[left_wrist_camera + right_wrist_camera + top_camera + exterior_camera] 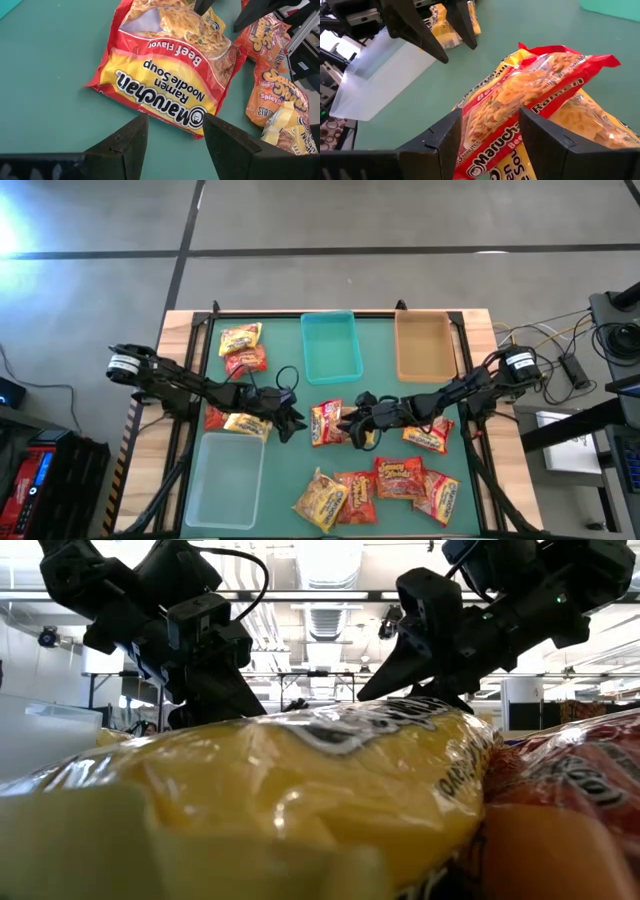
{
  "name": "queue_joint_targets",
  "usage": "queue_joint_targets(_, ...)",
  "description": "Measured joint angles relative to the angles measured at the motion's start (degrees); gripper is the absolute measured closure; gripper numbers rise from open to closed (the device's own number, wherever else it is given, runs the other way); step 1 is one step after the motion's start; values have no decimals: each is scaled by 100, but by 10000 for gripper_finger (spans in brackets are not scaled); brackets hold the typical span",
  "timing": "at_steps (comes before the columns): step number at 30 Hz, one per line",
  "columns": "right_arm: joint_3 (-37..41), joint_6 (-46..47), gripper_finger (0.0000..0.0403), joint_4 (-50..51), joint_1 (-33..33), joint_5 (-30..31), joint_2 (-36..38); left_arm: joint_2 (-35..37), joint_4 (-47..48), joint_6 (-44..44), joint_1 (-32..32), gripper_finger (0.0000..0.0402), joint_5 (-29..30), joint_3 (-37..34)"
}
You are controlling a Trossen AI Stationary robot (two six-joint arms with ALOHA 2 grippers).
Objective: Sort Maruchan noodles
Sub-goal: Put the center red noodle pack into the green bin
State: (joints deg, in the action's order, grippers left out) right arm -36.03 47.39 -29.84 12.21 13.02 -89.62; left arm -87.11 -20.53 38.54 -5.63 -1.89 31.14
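Observation:
A red and yellow beef-flavour packet of Maruchan noodles [327, 423] lies at the table's middle between my two grippers. Its label faces up [165, 80]. My left gripper [175, 122] stands open just left of it [292, 420], with nothing between its fingers. My right gripper [352, 423] is open at the packet's right end. That end [495, 107] lies below its two fingers [490, 117] and rests tilted on a second, yellower packet [600, 125] beneath. My right gripper has both fingers above the beef packet's right end [500, 100], coming in slanting down from the table's right. I cannot tell whether the fingers [445, 135] touch the wrapper. The packet's left part lies flat on the table.
Teal bin [331, 345] and tan bin [424, 345] stand at the far edge, a clear bin [222, 480] near left. Packets lie far left [242, 348], under the left arm [240, 423], by the right arm [428, 435], and several near the front [385, 485].

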Motion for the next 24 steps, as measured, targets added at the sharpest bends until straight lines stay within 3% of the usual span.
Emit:
queue_joint_targets(13,-7,713,218,343,-494,-606,4,-62,-19,-316,0,228,132,-4)
queue_joint_targets(18,-13,903,218,382,-624,-902,-51,-508,-116,-263,0,228,149,-9)
queue_joint_targets(24,-13,961,218,460,-662,-1158,-62,-1279,-1097,-194,0,228,141,-7)
